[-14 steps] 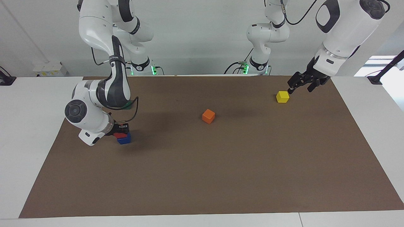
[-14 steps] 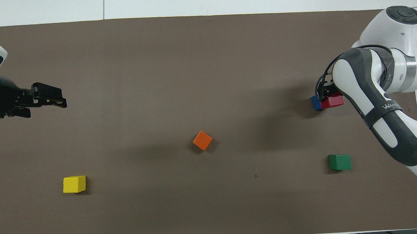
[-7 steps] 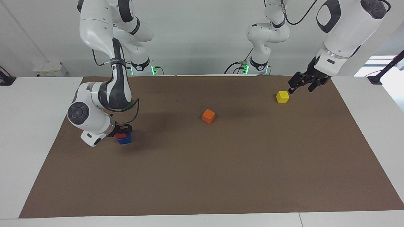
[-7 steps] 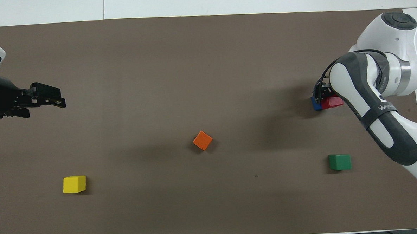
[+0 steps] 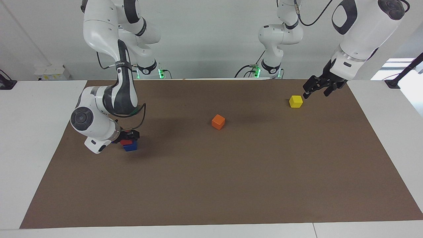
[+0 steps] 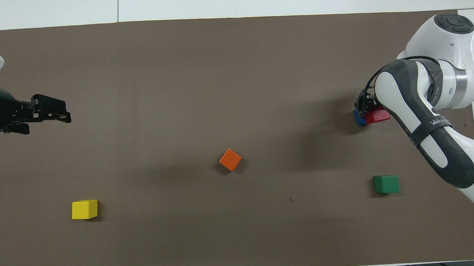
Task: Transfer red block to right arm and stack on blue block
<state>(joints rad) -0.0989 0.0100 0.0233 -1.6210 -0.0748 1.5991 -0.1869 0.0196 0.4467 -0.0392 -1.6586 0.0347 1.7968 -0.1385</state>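
Observation:
The red block [image 5: 124,142] rests on top of the blue block [image 5: 131,147] near the right arm's end of the mat, set off a little toward that end. Both show in the overhead view too, red block [image 6: 378,116] and blue block [image 6: 359,119]. My right gripper [image 5: 128,137] is low, right at the red block, and its wrist hides part of the stack. My left gripper [image 5: 315,93] is open and empty, held high in the air over the mat, away from the yellow block [image 5: 295,101].
An orange block [image 5: 218,121] lies mid-mat. A green block [image 6: 386,184] lies nearer to the robots than the stack, under the right arm's forearm. The yellow block [image 6: 84,209] lies toward the left arm's end. The brown mat [image 5: 231,185] covers the white table.
The right arm's wrist has shifted slightly at the stack; the red and blue blocks stayed put. The left gripper has drawn back a little toward its own end of the table.

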